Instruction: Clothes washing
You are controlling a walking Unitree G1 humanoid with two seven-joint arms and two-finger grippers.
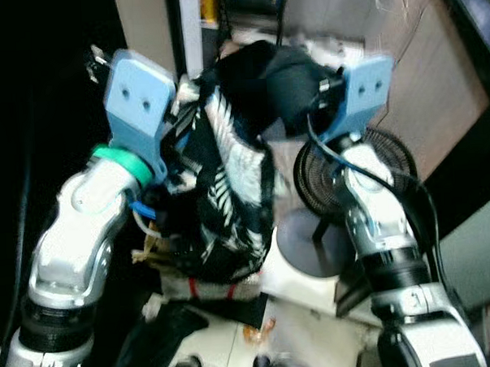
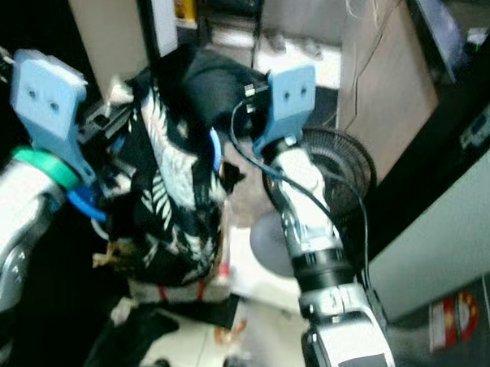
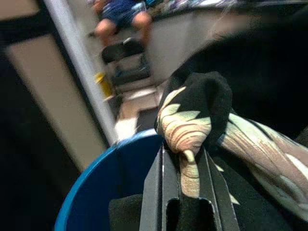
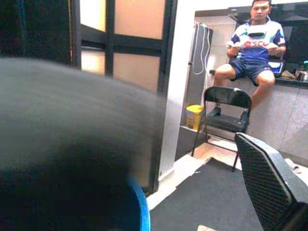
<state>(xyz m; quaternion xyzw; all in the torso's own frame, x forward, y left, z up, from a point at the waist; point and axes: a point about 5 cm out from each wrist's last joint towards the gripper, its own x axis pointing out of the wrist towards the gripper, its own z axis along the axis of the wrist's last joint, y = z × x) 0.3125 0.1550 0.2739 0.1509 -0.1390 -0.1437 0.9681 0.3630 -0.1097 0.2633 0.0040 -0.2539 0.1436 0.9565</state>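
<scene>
Left claw (image 3: 185, 192) is clamped on a fold of the black leaf-print garment (image 1: 230, 208), keeping the bundle lifted above the blue tub (image 3: 115, 183). Right claw (image 1: 326, 86) is open beside the bundle and holds nothing. A fan (image 1: 382, 157) stands right.

Bundle of clothes (image 1: 229, 192) held up by the left gripper (image 3: 185, 192) alone; standing fan (image 1: 354, 175) behind the right arm | tub (image 3: 110, 183) below the clothes; seated person (image 4: 252, 48) beyond folding chair (image 4: 226, 108)
</scene>
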